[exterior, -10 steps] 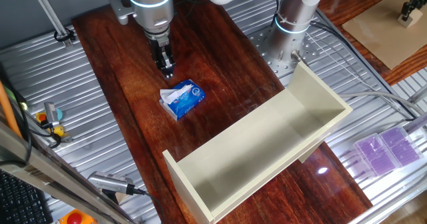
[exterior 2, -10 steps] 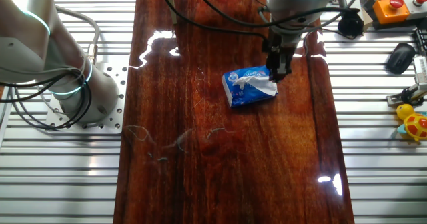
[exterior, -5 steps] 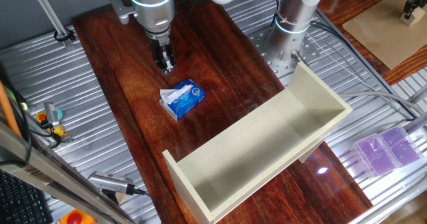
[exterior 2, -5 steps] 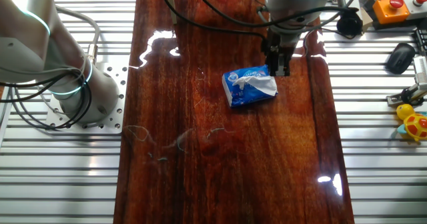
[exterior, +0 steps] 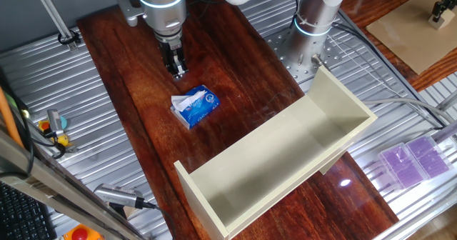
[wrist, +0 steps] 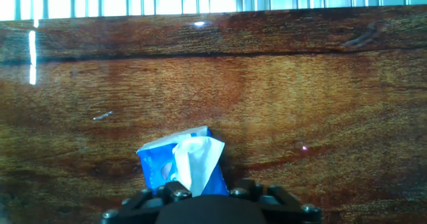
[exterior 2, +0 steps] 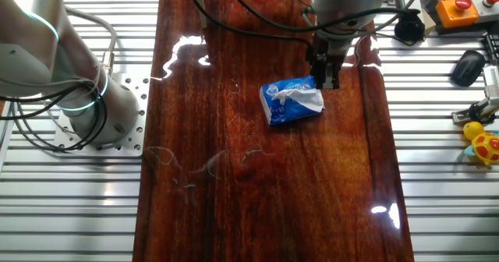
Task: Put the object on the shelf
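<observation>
The shelf (exterior: 285, 161), a long cream open unit, is lying across the near end of the dark wooden bench (exterior: 136, 68), well apart from the pack. The tool (exterior: 178, 72) is hanging above the bench just beyond the tissue pack (exterior: 196, 105), its fingers looking pressed close together and pinching nothing. The pack is lying flat between tool and shelf, white tissue sticking up, its long axis running slantwise; the tool likely needs to shift toward the shelf and drop.

Even, bright overhead lighting is seen. Specular glare is noted on the glossy table (exterior 2: 234, 176) and at the hand view's top edge. Fixed views are sharp; shadows faint.
</observation>
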